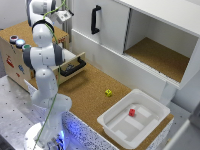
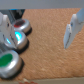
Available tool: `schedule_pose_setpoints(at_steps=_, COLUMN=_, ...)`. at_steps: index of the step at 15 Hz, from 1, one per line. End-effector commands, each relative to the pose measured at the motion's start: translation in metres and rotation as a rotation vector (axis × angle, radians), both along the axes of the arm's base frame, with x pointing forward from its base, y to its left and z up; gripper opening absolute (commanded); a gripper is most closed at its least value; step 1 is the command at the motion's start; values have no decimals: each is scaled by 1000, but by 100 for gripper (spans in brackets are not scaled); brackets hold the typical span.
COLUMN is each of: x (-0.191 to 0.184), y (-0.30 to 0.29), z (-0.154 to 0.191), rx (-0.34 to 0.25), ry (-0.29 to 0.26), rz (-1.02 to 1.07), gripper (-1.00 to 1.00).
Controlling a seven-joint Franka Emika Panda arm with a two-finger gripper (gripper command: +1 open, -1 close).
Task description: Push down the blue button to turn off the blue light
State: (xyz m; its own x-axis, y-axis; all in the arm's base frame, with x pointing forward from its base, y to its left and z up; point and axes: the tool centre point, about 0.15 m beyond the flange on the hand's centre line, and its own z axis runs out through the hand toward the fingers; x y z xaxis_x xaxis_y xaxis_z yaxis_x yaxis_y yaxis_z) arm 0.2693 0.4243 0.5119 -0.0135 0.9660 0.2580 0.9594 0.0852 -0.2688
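3 round buttons sit in a row on the wooden box at the exterior view's left: a dark red button (image 2: 20, 25), the blue button (image 2: 16, 38) in the middle, its blue light (image 1: 20, 43) glowing pale, and a green button (image 2: 8, 62). The gripper (image 2: 37, 27) hovers above, its fingers (image 2: 74, 27) spread wide, holding nothing.

The tool (image 1: 64, 16) hangs over the cork top, apart from the buttons. In the wrist view open cork lies between one finger (image 2: 74, 27) and the blue button (image 2: 16, 37). The red button (image 2: 20, 24) and green button (image 2: 8, 62) flank it closely, almost touching.
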Motion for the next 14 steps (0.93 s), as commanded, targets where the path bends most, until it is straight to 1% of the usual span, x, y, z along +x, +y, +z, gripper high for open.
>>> schedule_pose_setpoints(at_steps=1, x=-23, y=30, z=21, rx=-41, ry=150, rz=-189, gripper=100)
schedule_pose_setpoints(at_steps=2, x=-24, y=35, z=25, rx=-25, ry=158, rz=-235, gripper=100)
schedule_pose_setpoints(at_steps=3, x=-27, y=41, z=28, rx=-49, ry=99, rz=-266, gripper=100)
schedule_pose_setpoints(at_steps=4, x=-28, y=48, z=29, rx=-75, ry=65, rz=-294, gripper=100)
schedule_pose_setpoints(at_steps=5, x=-32, y=54, z=32, rx=-103, ry=19, rz=-297, gripper=100)
schedule_pose_setpoints(at_steps=6, x=-40, y=62, z=34, rx=-146, ry=-70, rz=-294, gripper=100)
schedule_pose_setpoints(at_steps=9, x=-59, y=82, z=34, rx=-246, ry=-236, rz=-250, gripper=100)
schedule_pose_setpoints(at_steps=10, x=-63, y=87, z=32, rx=-262, ry=-265, rz=-243, gripper=100)
schedule_pose_setpoints(at_steps=13, x=-72, y=91, z=23, rx=-300, ry=-259, rz=-234, gripper=100)
schedule_pose_setpoints(at_steps=14, x=-80, y=92, z=21, rx=-316, ry=-252, rz=-220, gripper=100)
